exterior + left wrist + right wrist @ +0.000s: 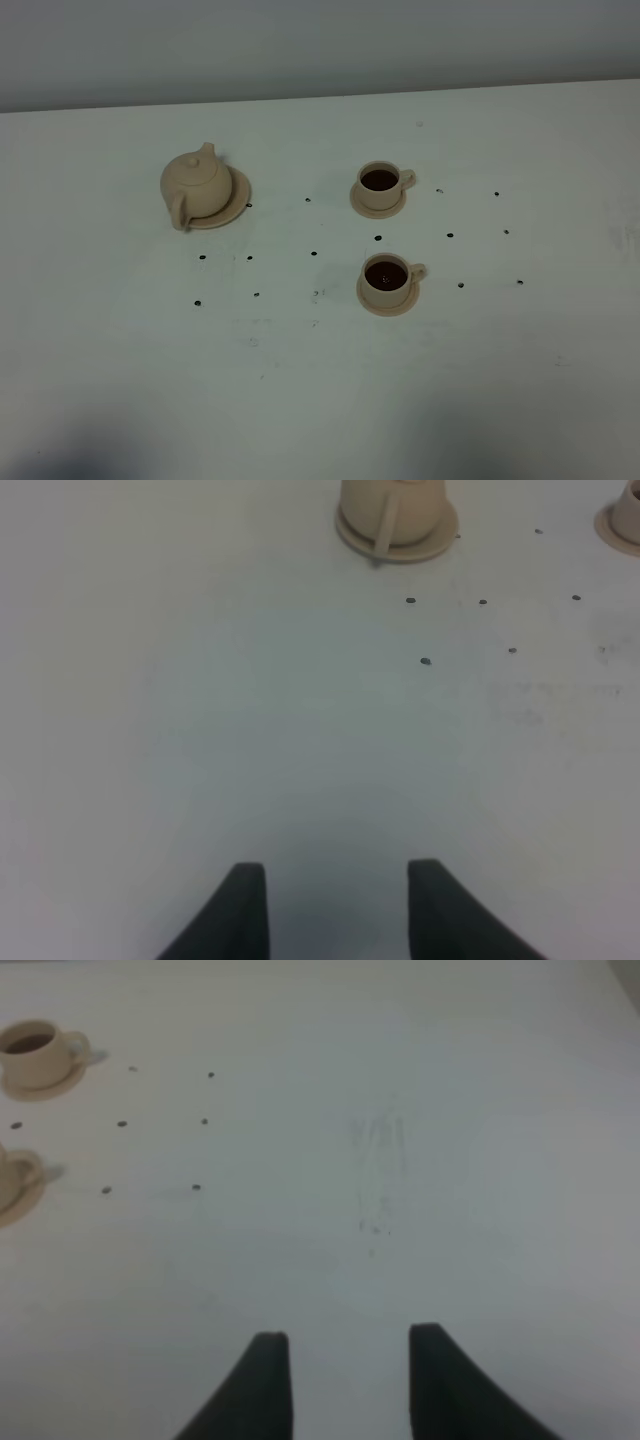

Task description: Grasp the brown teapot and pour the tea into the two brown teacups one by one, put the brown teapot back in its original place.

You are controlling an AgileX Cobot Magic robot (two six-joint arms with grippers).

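Nearest the lens in the left wrist view, the left gripper (338, 900) hangs over bare table with its 2 dark jaws apart and nothing between them. Straight ahead, at the upper middle of that frame, sits the teapot (392, 508) on its saucer (352, 538), handle turned toward this gripper, so the left arm looks better placed for the grasp. From above, the teapot (197, 182) lies in the upper left, spout pointing away and handle toward the lower left. Both cups (380, 185) (387, 276) stand right of centre on small saucers, already dark with tea. Well apart from them, the right gripper (340, 1375) is likewise spread and empty. Small dark dots speckle the white table (300, 390).
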